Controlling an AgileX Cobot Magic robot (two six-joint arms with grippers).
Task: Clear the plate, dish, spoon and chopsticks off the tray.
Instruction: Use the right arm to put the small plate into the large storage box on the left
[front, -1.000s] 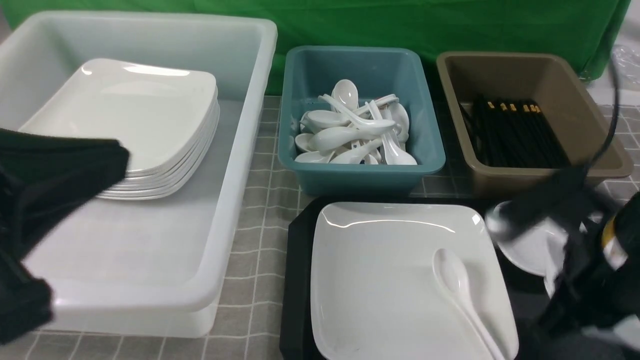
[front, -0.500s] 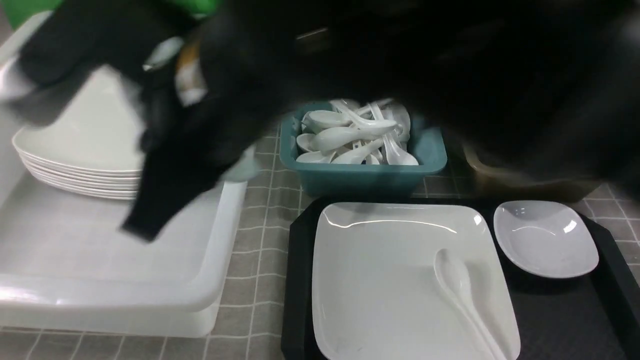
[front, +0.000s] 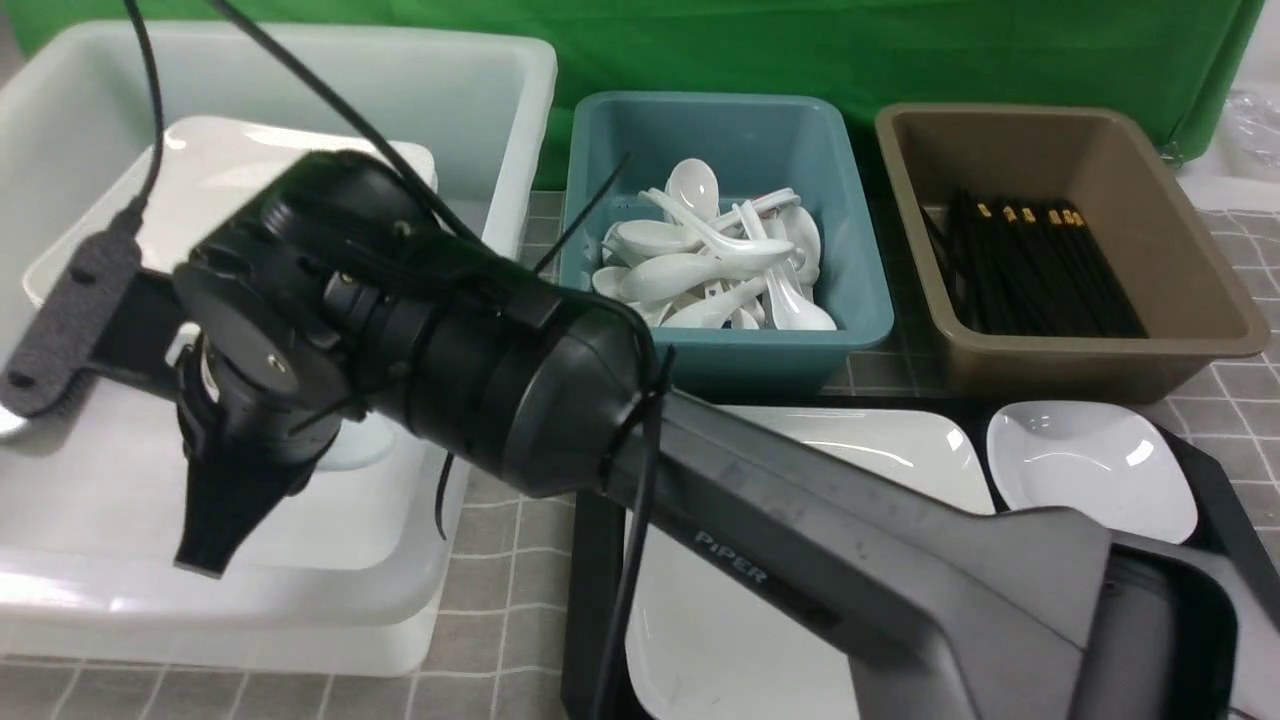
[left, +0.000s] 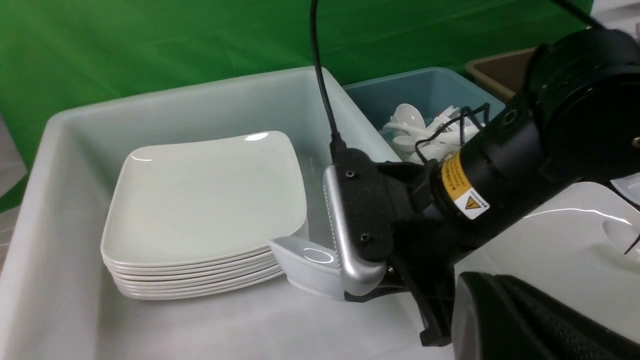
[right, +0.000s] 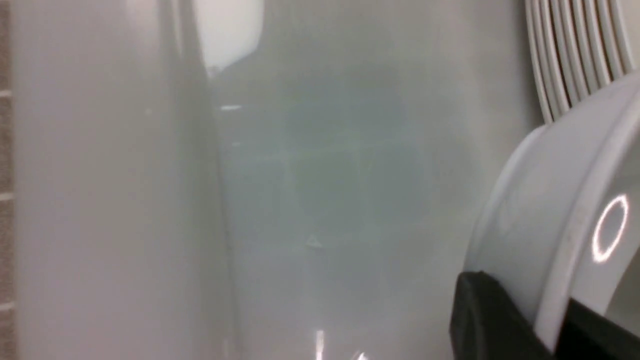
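Note:
My right gripper (front: 215, 520) reaches across into the white tub (front: 500, 110). It is shut on a small white dish (left: 307, 262) and holds it on edge next to the stacked plates; the dish rim sits between its fingers (right: 500, 320). The large white plate (front: 860, 450) lies on the black tray (front: 590, 560), mostly behind the arm. A second small dish (front: 1090, 470) is on the tray's right. The spoon is hidden by the arm. No chopsticks show on the tray. My left gripper is shut, off to the side, with nothing against it.
A stack of large white plates (front: 230, 170) fills the tub's far left. The teal tub (front: 870, 330) holds several white spoons. The brown tub (front: 1210, 330) holds black chopsticks (front: 1030, 270). The right arm's link (front: 800, 540) crosses over the tray.
My right arm swung from the tray at the right across to the white tub with a small dish in its grip. My left gripper has left the front view.

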